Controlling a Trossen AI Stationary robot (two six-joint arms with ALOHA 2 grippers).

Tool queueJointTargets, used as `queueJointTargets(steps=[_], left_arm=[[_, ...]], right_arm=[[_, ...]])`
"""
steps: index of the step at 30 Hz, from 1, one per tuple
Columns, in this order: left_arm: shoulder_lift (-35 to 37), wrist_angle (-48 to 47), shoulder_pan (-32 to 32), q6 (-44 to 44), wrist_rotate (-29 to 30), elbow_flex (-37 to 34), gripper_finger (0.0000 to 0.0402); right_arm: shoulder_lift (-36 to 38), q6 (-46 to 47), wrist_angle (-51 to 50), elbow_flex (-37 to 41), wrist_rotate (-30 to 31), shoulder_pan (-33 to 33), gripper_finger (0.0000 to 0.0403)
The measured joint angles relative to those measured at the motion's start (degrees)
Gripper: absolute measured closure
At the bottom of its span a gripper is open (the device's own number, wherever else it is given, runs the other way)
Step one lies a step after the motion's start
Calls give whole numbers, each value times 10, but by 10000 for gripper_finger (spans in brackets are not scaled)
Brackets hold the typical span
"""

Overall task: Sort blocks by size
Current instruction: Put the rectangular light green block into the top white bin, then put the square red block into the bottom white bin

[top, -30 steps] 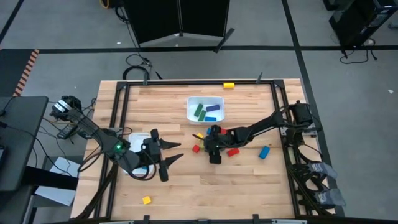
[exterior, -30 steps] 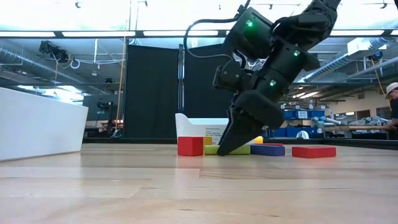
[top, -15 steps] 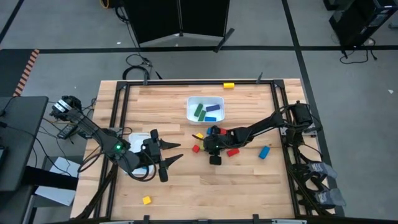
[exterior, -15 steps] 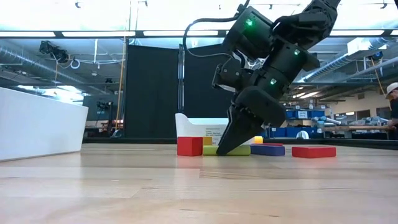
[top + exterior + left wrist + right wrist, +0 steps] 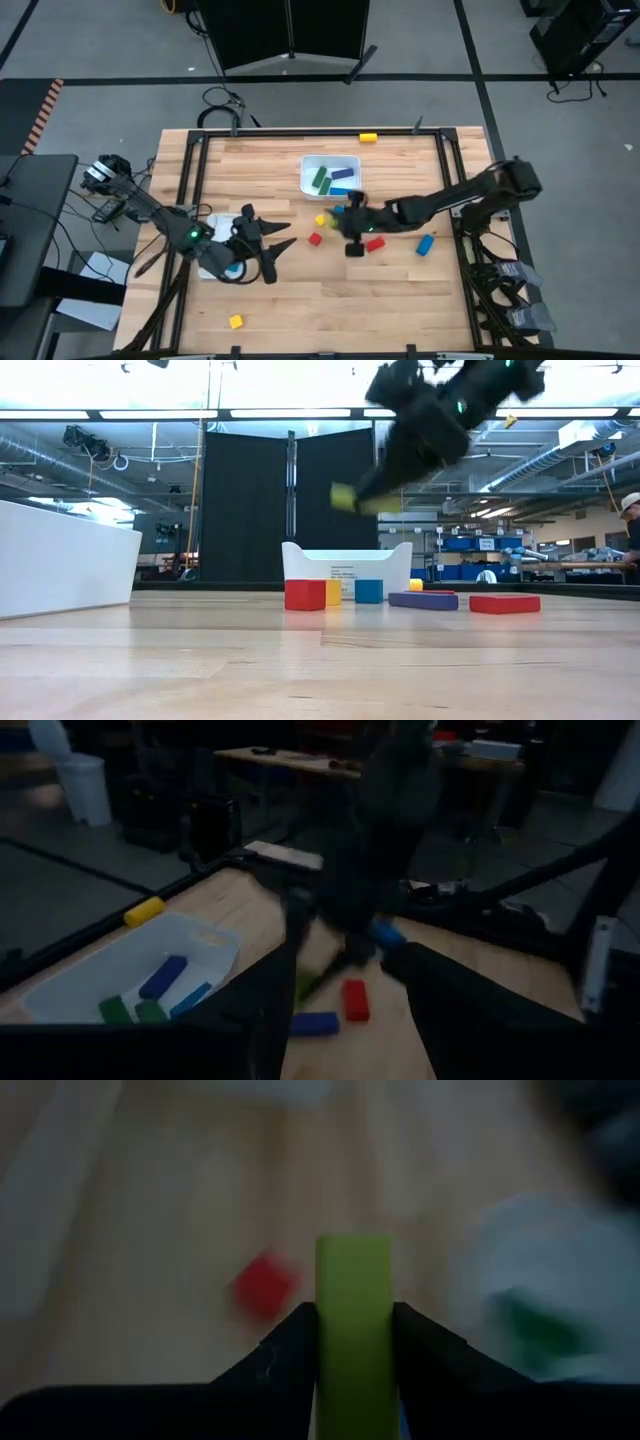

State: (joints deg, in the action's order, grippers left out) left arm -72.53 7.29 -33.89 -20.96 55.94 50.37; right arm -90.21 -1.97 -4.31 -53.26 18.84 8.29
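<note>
Right wrist view: long yellow-green bar [image 5: 354,1330], smooth-sided, pinched between right pincer [image 5: 354,1342] fingers.

A tray [image 5: 330,177] sits at the table's [image 5: 300,300] far middle with several blocks [image 5: 333,179] in it. Just in front of the tray more blocks lie scattered [image 5: 316,238]. One block [image 5: 368,137] rests on the far edge, another [image 5: 236,321] near the front left. A second tray [image 5: 222,222] lies left.

Grey floor [image 5: 100,60], black curtain [image 5: 290,510], ceiling strip lights [image 5: 280,414].
</note>
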Motion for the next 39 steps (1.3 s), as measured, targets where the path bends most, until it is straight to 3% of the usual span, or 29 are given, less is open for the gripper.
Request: queueJointTargets(steps=[3, 6, 12, 17, 21, 25, 31, 39], left_arm=[[-24, -6, 20, -5, 0, 0, 209], [-61, -8, 44, -22, 0, 0, 209], [-146, 0, 83, -83, -8, 0, 208], [-208, 17, 101, -138, -36, 0, 205], [-250, 36, 107, -153, -63, 5, 186], [-280, 35, 108, -151, -75, 22, 151], [-305, 33, 124, -140, -114, 52, 85], [-335, -139, 153, -178, -132, 127, 39]], right_arm=[[31, -28, 10, -1, 73, -38, 288], [39, -33, 15, -1, 78, -105, 288], [-3, -17, 31, -1, -3, -228, 285], [-53, -11, 55, -1, -56, -270, 196], [-55, -13, 78, -1, -62, -270, 128], [-22, -17, 88, -1, -68, -249, 96], [53, -25, 75, -1, -67, -197, 100], [123, -41, 72, 16, -6, -136, 126]])
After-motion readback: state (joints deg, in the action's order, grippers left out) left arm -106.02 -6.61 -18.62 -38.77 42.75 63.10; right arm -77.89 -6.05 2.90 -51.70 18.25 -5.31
